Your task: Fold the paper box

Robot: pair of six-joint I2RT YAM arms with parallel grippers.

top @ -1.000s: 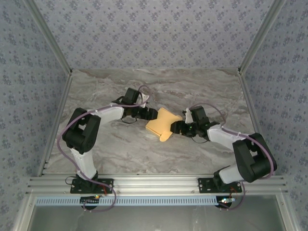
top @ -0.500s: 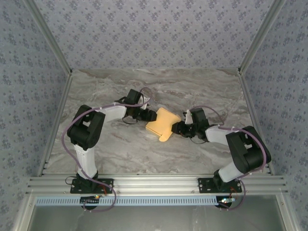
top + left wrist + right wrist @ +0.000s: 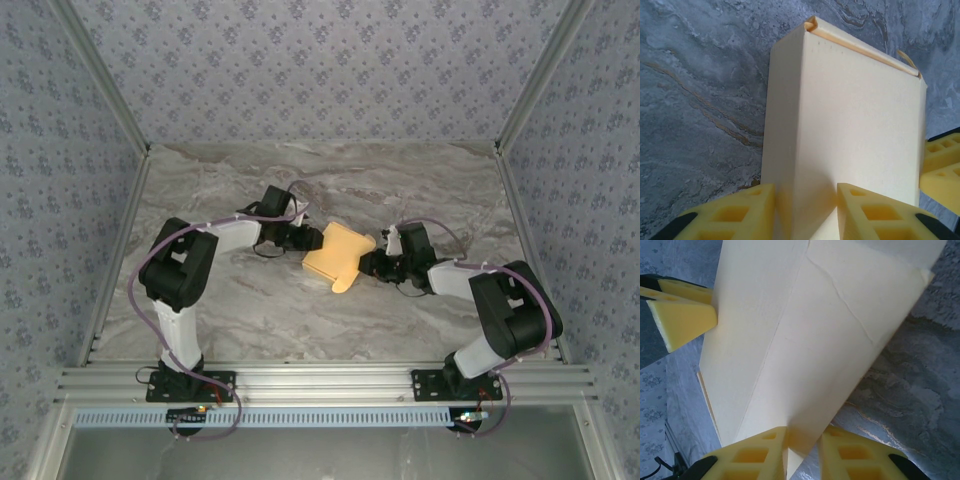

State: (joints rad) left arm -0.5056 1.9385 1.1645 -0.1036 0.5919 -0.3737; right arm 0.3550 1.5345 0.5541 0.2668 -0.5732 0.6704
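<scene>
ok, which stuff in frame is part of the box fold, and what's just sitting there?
In the job: paper box; left fingers and right fingers, each pair pinching an opposite side of it.
Just there: marble table; patterned walls; metal rail at the near edge.

The left gripper (image 3: 805, 200) is pinching the near edge of the paper box (image 3: 850, 125) — its yellow fingers (image 3: 735, 212) sitting either side of a crease, cardboard filling the gap. The box is stretching away pale yellow, a folded lip running along its far end. At the box's right edge the right gripper's fingers (image 3: 942, 182) are touching it — grey marble table (image 3: 700, 85) lying left of the box.
</scene>
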